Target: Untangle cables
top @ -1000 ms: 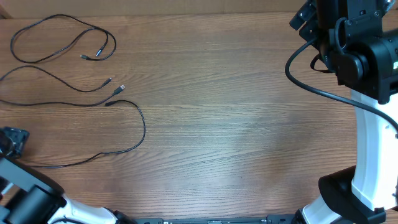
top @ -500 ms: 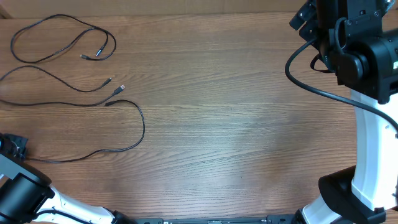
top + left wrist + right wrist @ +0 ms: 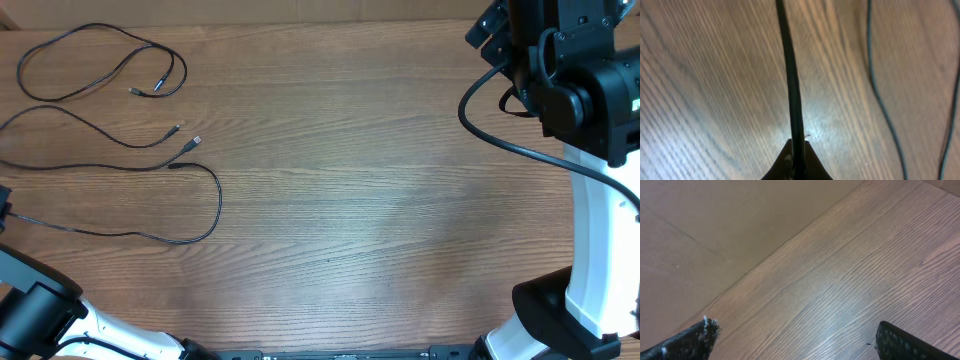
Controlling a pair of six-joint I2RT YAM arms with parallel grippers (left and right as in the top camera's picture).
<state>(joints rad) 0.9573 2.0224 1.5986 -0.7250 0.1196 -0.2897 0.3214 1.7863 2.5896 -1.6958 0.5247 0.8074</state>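
1. Clamping shut within the last second, the left gripper [image 3: 797,161] now pinches the lowest thin black flexible cable [image 3: 218,200] between its fingertips. In the left wrist view the cord runs straight up and away from the closed jaws across the brown wood-grain desk [image 3: 380,200].
2. That cable's tail lay lower a second ago, nearer the front edge. It has since been drawn up and out to the left edge, and the bend has flattened into a narrower hairpin. The left gripper has slid almost out of the overhead view.
3. I judge that the pull on this cable has begun and is bringing its held end closer to the other two. The job is early: its small plug end still lies just beside the middle thin black cable [image 3: 90,125], and I cannot tell whether they cross there.
4. The third thin black cable, a closed loop [image 3: 100,35], lies at the far-left corner, apart from the held one and from the left gripper.
5. The right gripper [image 3: 795,342] hangs released, fingers spread wide over bare wood at the far right, well apart from every cable.
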